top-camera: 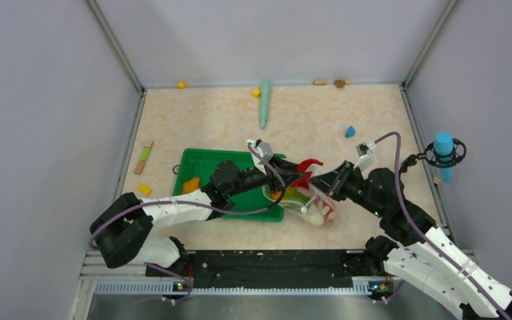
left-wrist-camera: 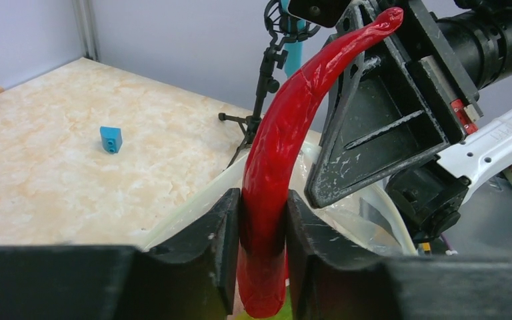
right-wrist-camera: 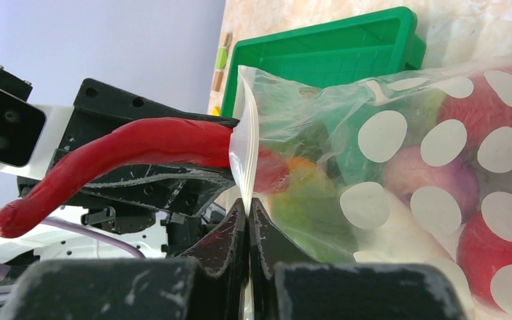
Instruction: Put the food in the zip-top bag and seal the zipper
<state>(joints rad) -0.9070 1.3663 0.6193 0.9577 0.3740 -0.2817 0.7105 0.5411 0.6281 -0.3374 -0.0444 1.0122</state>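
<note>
Beige table (top-camera: 193, 120): left gripper (left-wrist-camera: 264, 220) clamps chili (left-wrist-camera: 293, 107) at bag (right-wrist-camera: 387, 133) mouth, right gripper (right-wrist-camera: 248, 220) pinches bag edge; chili could snag and yank it loose.

Bright, even, soft-shadowed light; wrist views blur up close, glare glossing the chili (left-wrist-camera: 280, 153).

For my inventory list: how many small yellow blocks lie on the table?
3: one yellow block by the back wall, one beside the far end of the teal stick, one left of the green tray. More may be hidden.
</note>
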